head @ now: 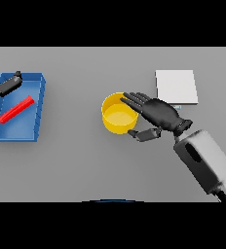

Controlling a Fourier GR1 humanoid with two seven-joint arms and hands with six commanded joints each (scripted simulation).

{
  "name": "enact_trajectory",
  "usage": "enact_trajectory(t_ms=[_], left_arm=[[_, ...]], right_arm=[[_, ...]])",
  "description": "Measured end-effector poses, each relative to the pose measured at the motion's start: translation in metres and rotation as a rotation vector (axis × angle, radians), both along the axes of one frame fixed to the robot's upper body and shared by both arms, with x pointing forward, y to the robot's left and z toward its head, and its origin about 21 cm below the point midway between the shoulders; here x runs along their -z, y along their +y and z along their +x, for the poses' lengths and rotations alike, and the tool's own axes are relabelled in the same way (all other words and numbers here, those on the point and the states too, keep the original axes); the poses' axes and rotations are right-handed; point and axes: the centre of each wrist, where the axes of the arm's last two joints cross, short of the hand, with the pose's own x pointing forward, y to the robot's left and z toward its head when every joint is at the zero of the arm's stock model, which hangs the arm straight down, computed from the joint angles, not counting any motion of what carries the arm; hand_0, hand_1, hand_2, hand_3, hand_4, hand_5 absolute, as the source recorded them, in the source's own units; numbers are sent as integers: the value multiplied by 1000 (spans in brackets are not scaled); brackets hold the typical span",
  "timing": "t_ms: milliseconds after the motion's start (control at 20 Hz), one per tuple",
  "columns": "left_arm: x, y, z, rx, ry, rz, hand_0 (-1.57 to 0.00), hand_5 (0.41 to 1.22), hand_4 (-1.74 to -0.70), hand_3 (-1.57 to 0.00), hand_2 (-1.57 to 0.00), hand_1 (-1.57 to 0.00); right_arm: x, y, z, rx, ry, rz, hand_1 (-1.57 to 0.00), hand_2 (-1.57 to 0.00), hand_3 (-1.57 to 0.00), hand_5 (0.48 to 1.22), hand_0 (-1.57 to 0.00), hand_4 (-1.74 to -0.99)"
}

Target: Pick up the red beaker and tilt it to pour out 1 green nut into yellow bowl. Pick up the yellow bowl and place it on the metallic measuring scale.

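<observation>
Near the middle of the grey worktop (85, 165) sits the yellow bowl (117, 115), upright, and honestly I can't spot a nut inside it, just a paler yellow floor. The right robot hand (156, 113) is right on it: straight fingers (134, 99) reach over the bowl's right rim, while the thumb (145, 134) sticks out below and to the right of the bowl's wall. So the hand is spread around that side of the bowl, not clamped on it as far as I can tell. Its white and grey forearm (207, 163) runs off toward the worktop's near right corner and gets cut by the frame.

Toward the far right edge lies the metallic measuring scale (176, 86), a flat pale square plate, just beyond the hand. There's a tiny bluish strip at its near edge, maybe a display, but nothing readable on it. No labels or writing anywhere, actually.

Over at the left edge there's a blue tray (37, 104) with the red beaker (16, 109) lying tilted inside it, looking more like a red stick from this angle. The left robot hand (5, 86) shows at the tray's far left corner, partly cut off by the frame; its fingers look spread and loose, holding nothing.
</observation>
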Motion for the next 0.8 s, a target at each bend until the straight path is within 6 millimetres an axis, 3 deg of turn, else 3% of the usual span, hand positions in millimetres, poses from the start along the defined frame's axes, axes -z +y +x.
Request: enact_trajectory(t_ms=[100,450,750,800], left_arm=[[3,-4,-1,4,8,-4,1,718,-797,1,1,1],[-1,1,0,-6,8,-5,1,729,-795,1,1,1],[0,2,1,9,-5,-7,1,735,-798,1,1,1],[-3,5,2,5,-6,-2,1,737,-799,1,1,1]], right_arm=[[-5,8,8,-44,6,-55,1,1,1,677,1,-1277],[10,30,25,-152,79,-163,1,1,1,682,1,-1243],[16,44,34,-179,125,-255,1,1,1,671,1,-1295],[16,39,35,-185,134,-267,1,1,1,671,1,-1300]])
